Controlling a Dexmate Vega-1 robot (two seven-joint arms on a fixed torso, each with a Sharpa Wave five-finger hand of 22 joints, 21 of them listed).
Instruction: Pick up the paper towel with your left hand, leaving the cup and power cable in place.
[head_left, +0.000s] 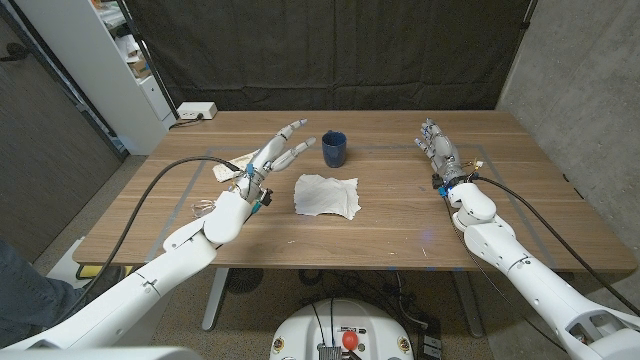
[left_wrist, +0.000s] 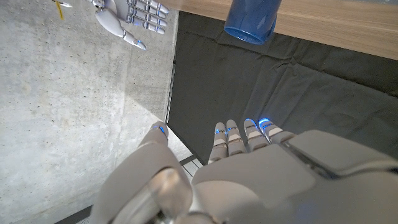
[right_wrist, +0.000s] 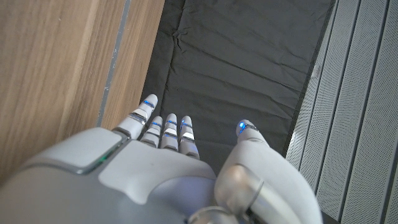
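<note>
So the left hand (head_left: 268, 162) is up off the table with its fingers spread out and stretched toward the far side, holding nothing. Smooth white plastic shell, grey segmented fingers, and in the left wrist view (left_wrist: 249, 168) the fingertips glow with little blue lights. The right hand (head_left: 441, 152) is over on the right side of the table, standing on its edge with fingers straight and apart, also holding nothing; same glossy white shell in its own wrist view (right_wrist: 168, 168).

The paper towel (head_left: 326, 195) lies flat on the table (head_left: 400, 215) just to the right of the left hand and a bit nearer than its fingertips, close but not touching. It's white, thin, roughly square, and pretty crumpled with wavy edges.

The cup (head_left: 334, 149) is a dark blue, smooth, round thing standing upright just past the towel's far edge, right beside the left hand's fingertips. From the left wrist view it shows (left_wrist: 250, 20) ahead of the fingers.

A black cable of the robot's own curves above the left part of the table to the left hand's wrist.

The table is brown wood with a visible grain; a dark wrinkly cloth curtain (head_left: 330, 50) hangs behind it.
</note>
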